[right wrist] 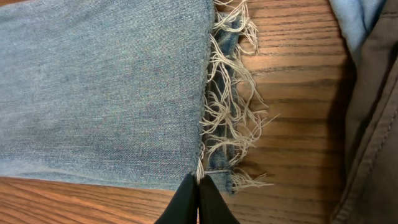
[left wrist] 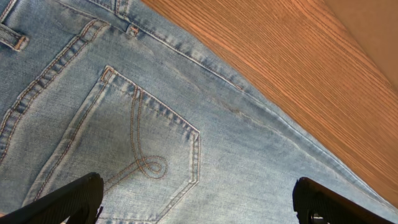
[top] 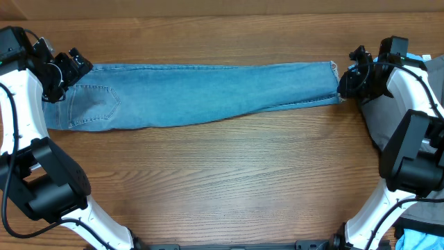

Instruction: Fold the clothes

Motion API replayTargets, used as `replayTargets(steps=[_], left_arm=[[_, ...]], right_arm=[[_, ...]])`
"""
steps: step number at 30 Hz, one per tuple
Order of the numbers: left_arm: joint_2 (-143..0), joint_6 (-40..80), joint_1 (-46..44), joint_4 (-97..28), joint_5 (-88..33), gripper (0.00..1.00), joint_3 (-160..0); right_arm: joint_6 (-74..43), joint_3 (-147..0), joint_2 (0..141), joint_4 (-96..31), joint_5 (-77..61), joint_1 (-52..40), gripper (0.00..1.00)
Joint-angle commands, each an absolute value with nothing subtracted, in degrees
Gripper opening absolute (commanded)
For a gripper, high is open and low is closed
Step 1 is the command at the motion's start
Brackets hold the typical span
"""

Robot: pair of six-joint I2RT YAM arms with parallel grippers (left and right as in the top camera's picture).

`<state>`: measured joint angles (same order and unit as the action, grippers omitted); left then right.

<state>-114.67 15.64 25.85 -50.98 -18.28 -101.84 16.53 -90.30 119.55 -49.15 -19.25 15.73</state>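
The light-blue denim jeans lie flat across the far side of the wooden table, waist at the left and frayed ankle hems at the right. My left gripper is open just above the waist end; in the left wrist view its fingers stand wide apart over a back pocket. My right gripper is at the ankle end. In the right wrist view its fingers are shut on the near corner of the frayed hem.
Grey trousers lie heaped at the right edge, right of the hem, and show in the right wrist view. A bright-blue garment peeks out behind the right arm. Bare wood lies beyond the jeans' far edge.
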Motion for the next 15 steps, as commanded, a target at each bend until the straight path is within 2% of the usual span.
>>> replayTargets(steps=[1, 2, 3, 4, 8, 10, 12, 15], left_arm=[[-113.3, 15.0, 25.8, -50.8, -18.9, 1.0, -103.4], [-113.3, 15.0, 25.8, -50.8, -18.9, 1.0, -103.4], [-113.3, 15.0, 25.8, -50.8, -18.9, 1.0, -103.4], [-113.3, 15.0, 25.8, -50.8, -18.9, 1.0, -103.4], [-113.3, 15.0, 25.8, -50.8, -18.9, 1.0, -103.4], [-113.3, 15.0, 25.8, -50.8, -18.9, 1.0, -103.4], [-113.3, 15.0, 25.8, -50.8, -18.9, 1.0, -103.4], [-113.3, 15.0, 25.8, -50.8, -18.9, 1.0, -103.4]], right_arm=[[14.6, -90.1, 119.5, -48.9, -14.2, 16.3, 0.28], [11.4, -90.7, 119.5, -48.8, -11.2, 16.3, 0.42], [6.8, -92.0, 119.5, -49.4, -6.9, 16.3, 0.42], [4.0, -94.8, 119.4, -51.9, -4.6, 16.3, 0.48], [4.0, -104.0, 119.3, -60.4, -17.3, 14.0, 0.51], [4.0, -105.7, 119.3, -61.2, -23.9, 11.9, 0.47], [4.0, -105.4, 119.3, -61.2, -31.4, 9.7, 0.33], [2.0, -103.9, 119.3, -60.4, -29.3, 6.3, 0.27]])
